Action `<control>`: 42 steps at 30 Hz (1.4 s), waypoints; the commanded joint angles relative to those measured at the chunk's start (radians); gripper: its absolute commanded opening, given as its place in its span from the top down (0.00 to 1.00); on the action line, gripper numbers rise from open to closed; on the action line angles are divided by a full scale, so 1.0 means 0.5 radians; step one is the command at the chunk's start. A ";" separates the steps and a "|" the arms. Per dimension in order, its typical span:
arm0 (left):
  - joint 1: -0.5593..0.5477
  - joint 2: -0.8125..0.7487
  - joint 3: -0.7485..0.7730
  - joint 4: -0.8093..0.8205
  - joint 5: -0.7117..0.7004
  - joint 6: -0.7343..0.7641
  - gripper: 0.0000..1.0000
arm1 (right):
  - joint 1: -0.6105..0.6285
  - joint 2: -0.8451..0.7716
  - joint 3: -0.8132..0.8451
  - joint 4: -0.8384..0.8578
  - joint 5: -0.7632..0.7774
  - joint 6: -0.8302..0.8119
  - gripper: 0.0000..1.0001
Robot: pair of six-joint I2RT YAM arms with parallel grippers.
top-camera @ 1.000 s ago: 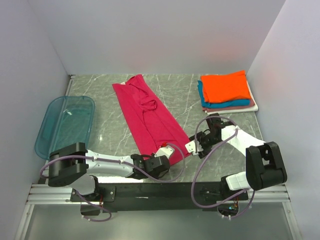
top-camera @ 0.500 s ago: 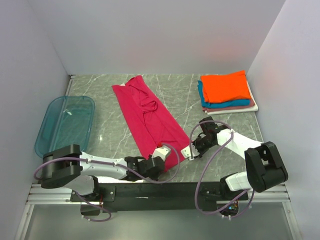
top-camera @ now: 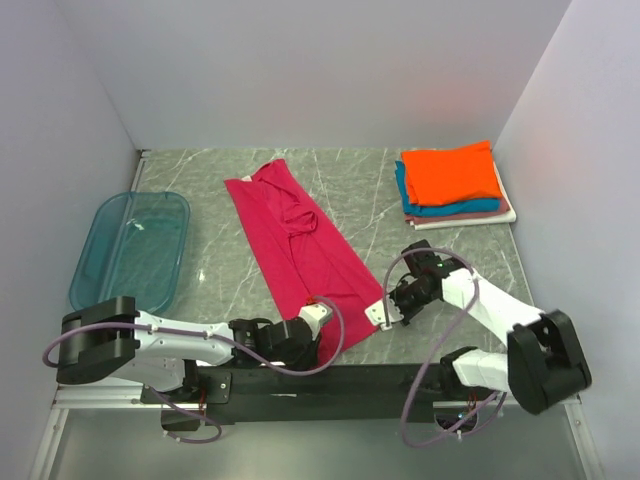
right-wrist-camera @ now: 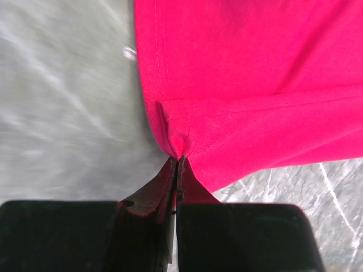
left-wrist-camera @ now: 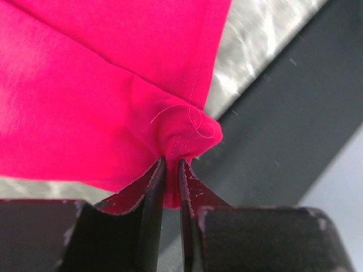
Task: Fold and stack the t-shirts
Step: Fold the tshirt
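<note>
The magenta-red t-shirt is laid out as a long band on the tabletop. It runs slantwise from the far middle down to the near edge, between the two arms.

The change is found at its near right corner. A second ago the right gripper is seen just beside this corner with the jaws held wide. Now the jaws are pressed fully together, and the hemmed corner is pinched between their tips. The cloth is gathered into a small fold there.

The near left corner is held by the left gripper. Its jaws are closed to a narrow slit that is filled by the bunched cloth, and this grip is unchanged over the same second. Both grippers are also found a little nearer to the arm bases than before, and the near end of the shirt is drawn along with them.

Both near corners are therefore secured, so the shirt seems ready for its near end to be lifted and carried toward the far end for the next fold. The stack of folded t-shirts, orange on top, is waiting at the far right. The translucent blue tray at the left is not touched.
</note>
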 commanded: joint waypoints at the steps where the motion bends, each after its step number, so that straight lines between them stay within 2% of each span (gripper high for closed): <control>1: -0.029 -0.038 -0.004 0.088 0.300 0.014 0.79 | 0.065 -0.270 -0.024 -0.460 -0.130 0.016 1.00; 5: -0.032 -0.130 0.045 0.024 0.236 0.053 0.79 | 0.126 -0.486 -0.061 -0.589 -0.204 0.098 1.00; 9: 0.050 -0.222 0.149 0.005 0.128 0.118 0.80 | 0.154 -0.495 0.052 -0.489 -0.253 0.307 1.00; 13: 0.271 -0.323 0.202 -0.050 0.107 0.194 0.80 | 0.157 -0.272 0.306 -0.277 -0.238 0.537 1.00; 17: 0.617 -0.421 0.269 -0.081 0.119 0.274 0.81 | 0.157 0.020 0.613 -0.142 -0.210 0.754 1.00; 25: 1.090 -0.517 0.337 -0.259 0.140 0.443 0.82 | 0.160 0.719 1.334 -0.133 -0.265 0.988 1.00; 26: 1.200 -0.535 0.337 -0.253 0.152 0.449 0.82 | 0.160 0.778 1.398 -0.132 -0.256 1.040 1.00; 32: 1.624 -0.441 0.373 -0.234 0.416 0.578 0.81 | 0.160 1.171 1.816 -0.185 -0.152 1.123 1.00; 33: 1.649 -0.410 0.404 -0.237 0.532 0.603 0.81 | 0.160 1.223 1.862 -0.197 -0.146 1.126 1.00; 38: 1.677 -0.174 0.527 -0.274 0.726 0.741 0.81 | 0.160 1.266 1.893 -0.182 -0.161 1.138 1.00; 42: 1.677 -0.182 0.582 -0.286 0.892 0.775 0.81 | 0.151 1.144 1.786 -0.178 -0.149 1.126 1.00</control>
